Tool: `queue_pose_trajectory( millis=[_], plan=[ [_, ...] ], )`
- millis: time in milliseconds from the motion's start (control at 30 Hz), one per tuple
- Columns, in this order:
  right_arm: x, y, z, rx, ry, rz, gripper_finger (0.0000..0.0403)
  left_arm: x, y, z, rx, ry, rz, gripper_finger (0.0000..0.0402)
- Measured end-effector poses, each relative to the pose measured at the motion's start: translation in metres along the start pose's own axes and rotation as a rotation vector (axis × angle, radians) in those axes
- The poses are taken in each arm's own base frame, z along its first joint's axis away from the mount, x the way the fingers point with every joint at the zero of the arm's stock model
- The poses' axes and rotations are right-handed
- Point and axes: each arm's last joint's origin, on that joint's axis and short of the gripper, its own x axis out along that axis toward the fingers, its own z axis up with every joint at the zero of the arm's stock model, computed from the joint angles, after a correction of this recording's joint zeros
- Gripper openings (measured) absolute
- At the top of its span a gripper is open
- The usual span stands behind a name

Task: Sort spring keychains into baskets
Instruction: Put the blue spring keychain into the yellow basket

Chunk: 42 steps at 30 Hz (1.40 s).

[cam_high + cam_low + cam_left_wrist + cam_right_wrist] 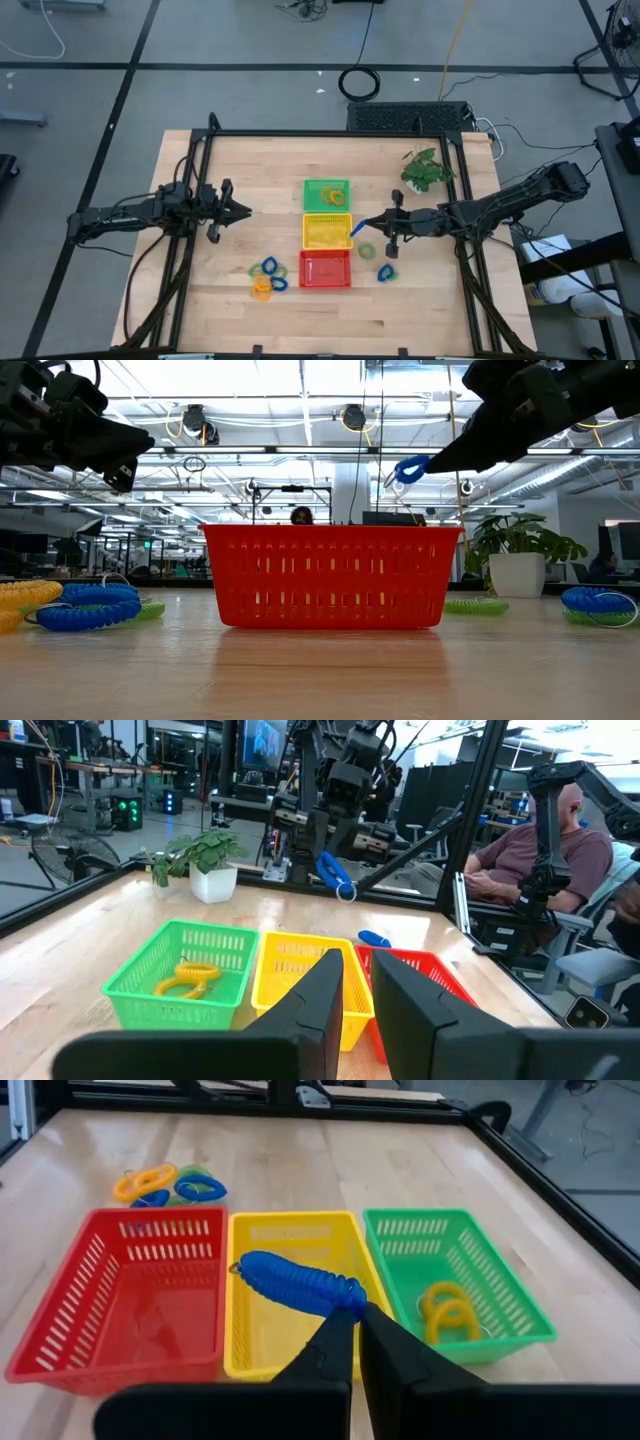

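Three mesh baskets stand in a column mid-table: green farthest, yellow in the middle, red nearest. My right gripper is shut on a blue spring keychain above the yellow basket. Orange-yellow keychains lie in the green basket. A cluster of blue, orange and green keychains lies on the table left of the red basket. A green one and a blue one lie to its right. My left gripper hovers left of the baskets, open by a narrow gap. My right gripper pinches the blue keychain by one end of its coil between its two fingertips. It comes from the table's right, slanting down. The coil sticks out beyond the fingertips, lifted clear over the yellow basket, and its metal ring is at the free end.
A potted plant stands near the table's far right corner. A black frame runs along the table's far edge and sides. A black cable coil lies on the floor beyond. A seated person is past the table's right side.
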Motion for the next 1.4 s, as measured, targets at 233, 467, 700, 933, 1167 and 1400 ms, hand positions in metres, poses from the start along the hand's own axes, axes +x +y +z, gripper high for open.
queue_pose_trajectory(
  millis=[233, 467, 700, 933, 1167, 1400],
  plan=[
    [0.015, 0.006, -0.001, -0.067, -0.036, 0.03, 0.0, 0.0, 0.0, 0.0, 0.0, 0.0, 0.0, 0.006],
    [0.028, 0.004, 0.0, -0.067, -0.081, 0.095, 0.0, 0.0, 0.0, 0.0, 0.0, 0.0, 0.0, 0.006],
    [0.044, -0.009, -0.011, -0.057, -0.016, 0.08, 0.0, 0.0, 0.0, 0.0, 0.0, -0.001, 0.0, 0.006],
    [0.059, -0.018, -0.019, -0.04, 0.006, 0.088, 0.0, 0.0, 0.0, 0.0, 0.0, -0.001, 0.0, 0.006],
    [0.071, -0.015, -0.026, -0.01, -0.01, 0.112, 0.0, 0.0, 0.0, 0.0, 0.0, 0.0, 0.0, 0.006],
    [0.077, -0.013, -0.031, -0.009, -0.014, 0.132, 0.0, 0.0, 0.0, 0.0, 0.0, 0.0, 0.0, 0.006]
  ],
)
